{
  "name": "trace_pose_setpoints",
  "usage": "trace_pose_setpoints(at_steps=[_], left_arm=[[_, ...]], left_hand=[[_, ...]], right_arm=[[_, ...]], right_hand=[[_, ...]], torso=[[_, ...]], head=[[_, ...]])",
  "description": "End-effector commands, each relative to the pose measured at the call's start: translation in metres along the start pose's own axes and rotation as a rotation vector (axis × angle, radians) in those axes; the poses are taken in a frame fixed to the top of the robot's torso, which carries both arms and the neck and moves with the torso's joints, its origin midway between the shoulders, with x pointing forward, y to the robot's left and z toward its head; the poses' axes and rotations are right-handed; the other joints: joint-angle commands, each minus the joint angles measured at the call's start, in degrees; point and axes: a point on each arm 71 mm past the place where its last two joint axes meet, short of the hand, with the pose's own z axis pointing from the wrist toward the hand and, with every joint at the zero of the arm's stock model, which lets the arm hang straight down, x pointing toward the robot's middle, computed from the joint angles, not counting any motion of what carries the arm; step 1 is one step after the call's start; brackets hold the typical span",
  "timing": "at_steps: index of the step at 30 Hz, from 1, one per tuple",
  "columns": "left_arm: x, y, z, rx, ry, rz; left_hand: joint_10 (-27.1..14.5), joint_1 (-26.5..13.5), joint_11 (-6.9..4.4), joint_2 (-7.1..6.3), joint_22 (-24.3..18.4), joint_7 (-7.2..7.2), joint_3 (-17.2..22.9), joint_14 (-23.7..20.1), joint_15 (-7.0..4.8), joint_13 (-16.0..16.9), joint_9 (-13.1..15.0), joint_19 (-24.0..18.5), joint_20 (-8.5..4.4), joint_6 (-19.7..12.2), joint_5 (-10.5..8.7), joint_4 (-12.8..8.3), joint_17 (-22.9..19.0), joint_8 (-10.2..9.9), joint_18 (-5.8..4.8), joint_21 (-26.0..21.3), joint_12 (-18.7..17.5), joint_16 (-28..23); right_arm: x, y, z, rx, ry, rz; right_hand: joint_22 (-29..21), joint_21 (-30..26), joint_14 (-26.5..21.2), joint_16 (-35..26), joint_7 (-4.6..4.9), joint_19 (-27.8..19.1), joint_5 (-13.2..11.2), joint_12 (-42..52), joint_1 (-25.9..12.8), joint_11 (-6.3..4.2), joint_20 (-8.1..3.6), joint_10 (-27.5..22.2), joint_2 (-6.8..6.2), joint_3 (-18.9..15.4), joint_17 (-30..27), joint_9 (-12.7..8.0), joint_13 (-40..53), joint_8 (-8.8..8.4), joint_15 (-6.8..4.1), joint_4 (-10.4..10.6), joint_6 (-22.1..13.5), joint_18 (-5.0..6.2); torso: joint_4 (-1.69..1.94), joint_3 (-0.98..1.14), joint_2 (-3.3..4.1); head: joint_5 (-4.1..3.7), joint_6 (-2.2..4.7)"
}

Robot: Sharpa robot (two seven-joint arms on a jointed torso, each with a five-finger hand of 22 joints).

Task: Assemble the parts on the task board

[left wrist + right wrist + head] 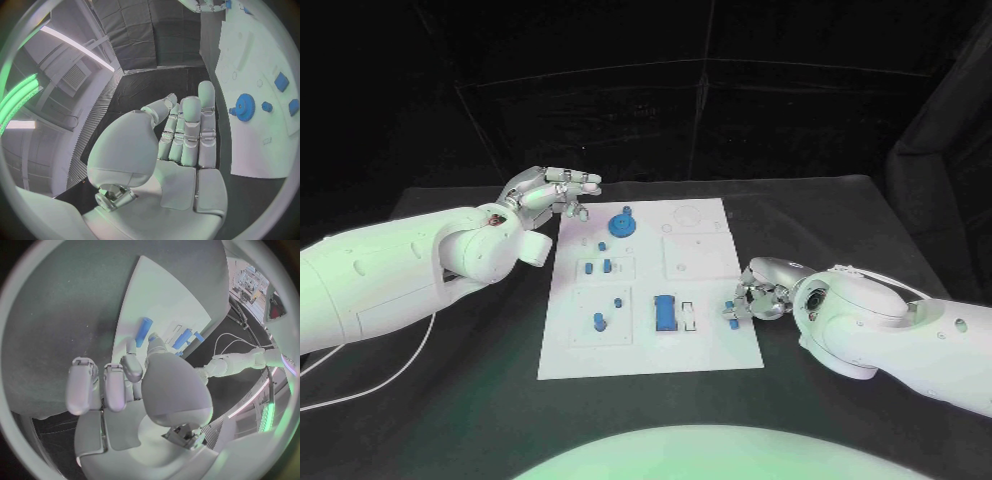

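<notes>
The white task board (708,262) lies in the middle of the black table. On it stand a blue gear (623,224), several small blue pegs (599,266) and a blue block (666,313) beside a white piece (689,312). My left hand (553,190) hovers off the board's far left corner, fingers stretched out and holding nothing; in its wrist view the left hand (184,130) points past the gear (242,106). My right hand (762,297) sits at the board's right edge, fingers curled. There the right hand (134,375) hovers above the near end of a blue peg (144,331), holding nothing.
Black table surface (473,400) runs all round the board, with black curtains behind. A white cable (387,375) trails on the table under my left arm. More blue parts (183,337) lie further along the board (156,295) in the right wrist view.
</notes>
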Motion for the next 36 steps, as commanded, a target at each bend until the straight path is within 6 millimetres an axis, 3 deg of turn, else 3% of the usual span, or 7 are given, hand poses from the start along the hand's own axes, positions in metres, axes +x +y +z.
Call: trace_pose_setpoints(at_steps=[1, 11, 15, 21, 25, 33, 36], left_arm=[[0.001, -0.001, 0.000, 0.007, 0.011, -0.007], [0.000, -0.001, 0.000, 0.006, 0.010, -0.007], [0.000, -0.001, -0.001, 0.006, 0.009, -0.006], [0.000, -0.001, -0.001, 0.007, 0.007, -0.006], [-0.001, -0.001, -0.001, 0.007, 0.005, -0.005], [0.000, -0.002, -0.001, 0.009, 0.008, -0.006], [0.000, -0.002, -0.001, 0.010, 0.009, -0.006]], left_hand=[[-0.4, -0.5, -0.03, -0.04, -0.1, -0.16, -0.3, -0.5, 0.09, -0.1, 0.0, -0.4, -0.10, -0.4, 0.26, 0.1, -0.1, 0.3, 0.77, -0.3, 0.2, -0.2], [-0.4, -0.5, -0.03, -0.04, -0.1, -0.16, -0.3, -0.5, 0.09, -0.1, 0.0, -0.4, -0.10, -0.4, 0.26, 0.1, -0.1, 0.3, 0.77, -0.3, 0.2, -0.2], [-0.4, -0.5, -0.03, -0.04, -0.1, -0.16, -0.3, -0.5, 0.09, -0.1, 0.0, -0.4, -0.10, -0.4, 0.26, 0.1, -0.1, 0.3, 0.77, -0.3, 0.2, -0.2], [-0.5, -0.5, -0.03, -0.02, -0.1, -0.16, -0.3, -0.5, 0.09, -0.1, 0.0, -0.4, -0.09, -0.4, 0.26, 0.1, -0.1, 0.3, 0.77, -0.3, 0.2, -0.2], [-0.6, -0.5, -0.03, -0.02, -0.1, -0.18, -0.3, -0.5, 0.10, -0.1, 0.0, -0.4, -0.08, -0.5, 0.27, 0.0, -0.1, 0.4, 0.78, -0.4, 0.3, -0.2], [-0.6, -0.4, -0.15, 0.17, -0.1, -0.41, -0.2, -0.7, 0.06, -0.1, 0.0, -0.4, -0.08, -0.3, 0.27, 0.0, -0.3, 0.6, 0.80, -0.4, 0.5, -0.2], [-0.6, -0.4, -0.18, 0.20, -0.1, -0.46, -0.2, -0.6, 0.04, -0.1, 0.0, -0.5, -0.08, -0.3, 0.26, 0.0, -0.2, 0.6, 0.81, -0.4, 0.5, -0.2]], right_arm=[[0.005, 0.000, 0.000, 0.006, 0.036, -0.072], [0.008, 0.008, 0.003, -0.020, 0.025, -0.178], [0.009, 0.013, 0.005, -0.035, 0.013, -0.225], [0.008, 0.016, 0.005, -0.044, -0.012, -0.244], [0.007, 0.017, 0.004, -0.047, -0.027, -0.212], [0.005, 0.019, -0.001, -0.047, -0.048, -0.068], [0.004, 0.021, -0.004, -0.053, -0.064, -0.015]], right_hand=[[0.0, -0.4, 3.2, -0.2, 0.09, -0.3, -0.3, -0.3, 0.8, -0.03, 0.21, -0.3, -0.02, -0.3, 0.4, -0.2, 0.0, -0.33, 0.20, -0.2, 0.6, -0.20], [0.2, -0.4, 3.2, -0.4, 0.11, -0.3, -0.2, -0.8, 6.0, -0.11, 0.14, -0.4, 0.89, 0.4, 0.4, -0.6, -0.2, -1.05, 0.10, -3.3, 1.2, -0.24], [0.6, -0.3, 3.2, -0.5, 0.19, -0.2, -5.2, -1.2, 9.9, -0.09, 0.15, -0.6, 2.13, 2.2, 0.4, -1.1, -0.2, -1.97, 0.12, -5.8, 1.6, -0.31], [0.9, -0.2, 3.3, -0.4, 0.05, 0.0, -7.0, -1.5, 12.4, -0.25, 0.05, -0.6, 3.85, 4.9, 0.8, -1.6, -0.2, -2.74, 0.02, -7.3, 2.5, -0.36], [1.3, 0.0, 3.4, -0.2, -0.13, 0.2, -3.5, -1.5, 9.5, -0.34, 0.03, -0.3, 4.35, 6.0, 1.2, -2.2, 0.0, -3.88, -0.04, -5.1, 3.1, -0.43], [3.3, 1.1, 3.9, 1.2, -0.58, 1.0, 6.4, 0.5, 5.6, -0.70, -0.32, 1.3, 3.39, 10.1, 3.6, -3.3, 2.0, -6.05, -0.39, -0.7, 4.9, -0.79], [3.5, 1.2, 4.0, 1.5, -0.62, 1.1, 7.4, 0.9, 5.1, -0.82, -0.38, 1.6, 2.65, 11.6, 4.0, -3.5, 2.5, -6.56, -0.46, 0.2, 5.4, -0.83]], torso=[[-0.03, -0.01, -0.02], [0.12, -0.01, -0.05], [0.01, -0.04, -0.08], [-0.01, 0.00, -0.08], [-0.07, 0.04, -0.10], [0.08, 0.02, -0.05], [0.06, 0.00, -0.03]], head=[[0.03, -0.07], [0.07, -0.18], [0.13, -0.16], [0.07, -0.11], [0.11, 0.00], [0.15, 0.07], [0.05, 0.04]])
